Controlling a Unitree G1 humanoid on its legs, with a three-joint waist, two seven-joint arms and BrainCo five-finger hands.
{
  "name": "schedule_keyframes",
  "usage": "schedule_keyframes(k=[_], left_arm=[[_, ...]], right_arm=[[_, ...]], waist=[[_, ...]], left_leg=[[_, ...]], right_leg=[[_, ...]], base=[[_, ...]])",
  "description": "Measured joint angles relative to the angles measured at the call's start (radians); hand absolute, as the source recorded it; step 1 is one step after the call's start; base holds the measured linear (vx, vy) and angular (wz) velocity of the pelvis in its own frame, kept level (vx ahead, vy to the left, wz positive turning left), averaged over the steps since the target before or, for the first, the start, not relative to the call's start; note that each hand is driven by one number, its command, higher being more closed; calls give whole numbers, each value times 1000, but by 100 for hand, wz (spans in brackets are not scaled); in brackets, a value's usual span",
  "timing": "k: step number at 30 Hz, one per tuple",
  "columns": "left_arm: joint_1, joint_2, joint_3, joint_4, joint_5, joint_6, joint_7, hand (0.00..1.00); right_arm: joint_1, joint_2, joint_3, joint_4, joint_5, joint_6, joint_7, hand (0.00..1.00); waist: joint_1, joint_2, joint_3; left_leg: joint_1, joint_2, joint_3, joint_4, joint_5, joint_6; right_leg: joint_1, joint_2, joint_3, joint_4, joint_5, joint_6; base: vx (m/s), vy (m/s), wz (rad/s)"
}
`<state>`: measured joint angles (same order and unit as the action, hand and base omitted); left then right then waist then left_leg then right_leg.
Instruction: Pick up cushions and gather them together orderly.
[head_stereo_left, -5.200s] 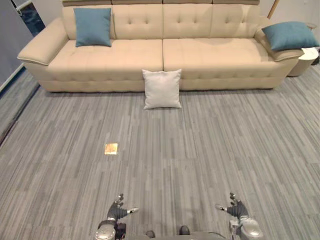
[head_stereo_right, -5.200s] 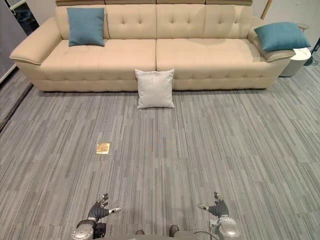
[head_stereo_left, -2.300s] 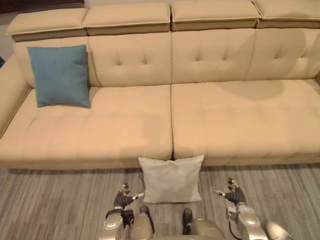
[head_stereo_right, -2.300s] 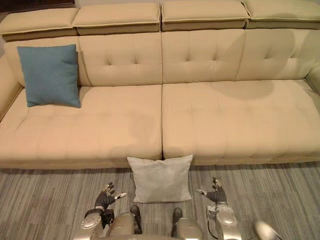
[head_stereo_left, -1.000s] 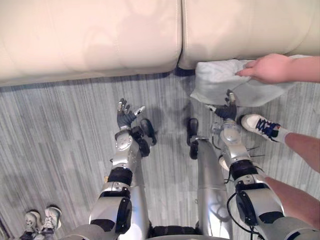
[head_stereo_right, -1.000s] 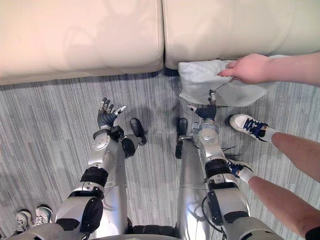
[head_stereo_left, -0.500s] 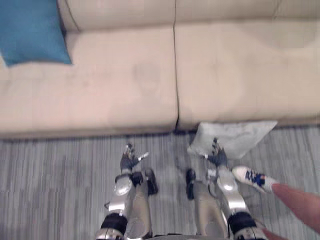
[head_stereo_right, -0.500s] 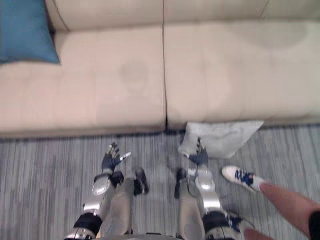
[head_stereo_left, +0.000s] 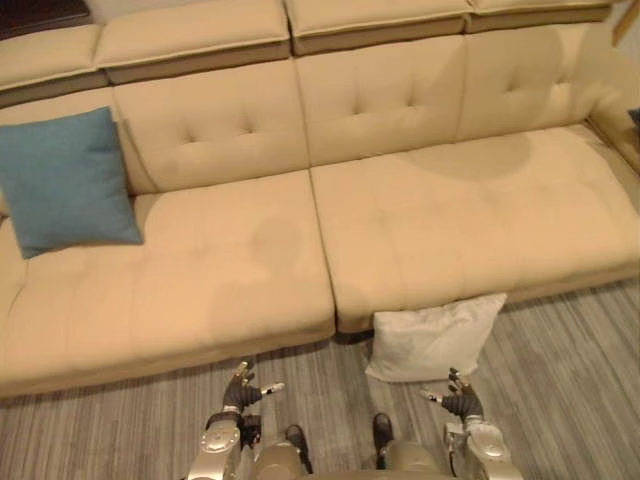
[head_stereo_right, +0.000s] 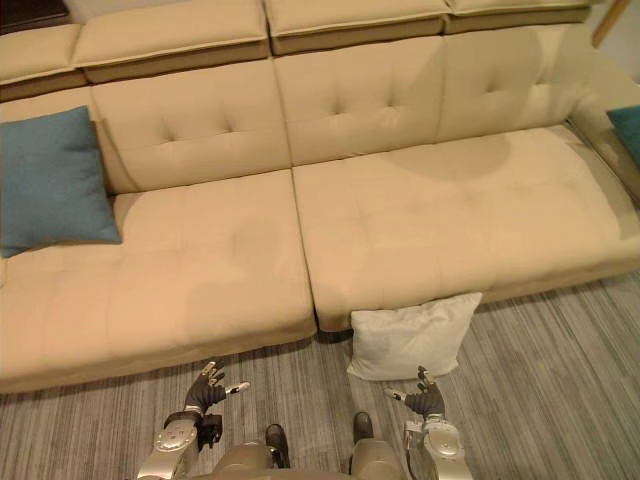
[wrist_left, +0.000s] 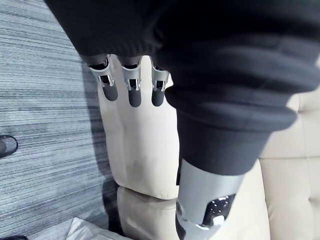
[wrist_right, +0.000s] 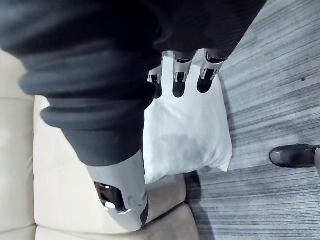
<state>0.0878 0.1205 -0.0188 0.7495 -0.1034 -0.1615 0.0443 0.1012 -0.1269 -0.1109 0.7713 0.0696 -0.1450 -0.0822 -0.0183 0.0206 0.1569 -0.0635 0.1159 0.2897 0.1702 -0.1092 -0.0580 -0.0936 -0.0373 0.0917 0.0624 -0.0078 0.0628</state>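
Hands are held spread & empty: R hand (head_stereo_left: 462, 404) just beside white cushion (head_stereo_left: 435, 340), which is propped vs sofa (head_stereo_left: 250, 260), prob. for a grab; L hand (head_stereo_left: 243, 392) idle.

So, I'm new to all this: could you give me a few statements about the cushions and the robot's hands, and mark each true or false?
1. The white cushion lies on the sofa seat. False: it stands on the floor, leaning against the front of the sofa.
2. A blue cushion rests at the sofa's left end. True.
3. The right hand grips the white cushion. False: its fingers are straight and hold nothing.
4. The left hand is open and holds nothing. True.
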Motion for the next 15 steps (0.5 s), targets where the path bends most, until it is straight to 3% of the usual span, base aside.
schedule_keyframes(k=[4,6,7,8,9,11,12,13,14,15], left_arm=[[1,2,0,4,0,0,-1,0],[4,4,1,9,0,0,-1,0],[4,5,1,9,0,0,-1,0],[3,5,2,9,0,1,-2,0],[5,7,3,8,0,1,-2,0],[20,17,2,9,0,2,-3,0],[22,18,2,10,0,5,-5,0],[22,23,4,12,0,7,-11,0],[22,26,3,14,0,8,-16,0],[12,26,3,21,0,12,-20,0]], right_arm=[[-26,-3,-15,0,10,0,0,0],[-62,-4,-3,1,11,1,-1,0],[-68,-5,1,1,11,1,-2,0],[-78,-7,4,2,10,2,-2,0],[-91,-9,11,19,10,2,-3,0],[-99,-11,25,37,9,3,-3,0],[-99,-19,31,38,7,3,-4,0],[-97,-22,35,38,0,4,-5,0],[-93,-22,35,37,-2,4,-5,0],[-85,-25,34,38,-2,5,-4,0]], waist=[[-13,-4,0],[-18,-12,6],[-22,-17,9],[-21,-16,18],[-13,-8,33],[-12,-20,30],[-17,-15,33],[-17,-15,33],[-24,-17,32],[-31,-11,36]], left_leg=[[2,-9,51,-12,-5,-4],[-5,-1,119,21,-59,-17],[-4,3,142,30,-66,-14],[10,28,222,42,-93,-12],[38,69,291,50,-102,-22],[79,89,363,60,-113,-33],[93,101,403,81,-124,-46],[115,109,444,84,-119,-56],[118,109,450,83,-120,-57],[139,115,446,87,-147,-93]], right_leg=[[-69,15,129,-5,50,15],[-123,38,242,-33,92,30],[-126,33,233,-42,91,21],[-142,11,98,-39,74,-43],[-154,-22,-112,-2,58,-96],[-160,-73,-389,79,13,-153],[-153,-115,-534,105,-2,-168],[-154,-132,-592,130,3,-163],[-155,-130,-581,133,19,-138],[-158,-105,-539,130,48,-106]], base=[[-113,29,-109],[-154,36,-164],[-189,33,-164],[-236,3,-169],[-192,-6,-181],[-13,-23,-145],[86,-56,-150],[50,-70,-117],[42,-80,-96],[20,-105,-91]])
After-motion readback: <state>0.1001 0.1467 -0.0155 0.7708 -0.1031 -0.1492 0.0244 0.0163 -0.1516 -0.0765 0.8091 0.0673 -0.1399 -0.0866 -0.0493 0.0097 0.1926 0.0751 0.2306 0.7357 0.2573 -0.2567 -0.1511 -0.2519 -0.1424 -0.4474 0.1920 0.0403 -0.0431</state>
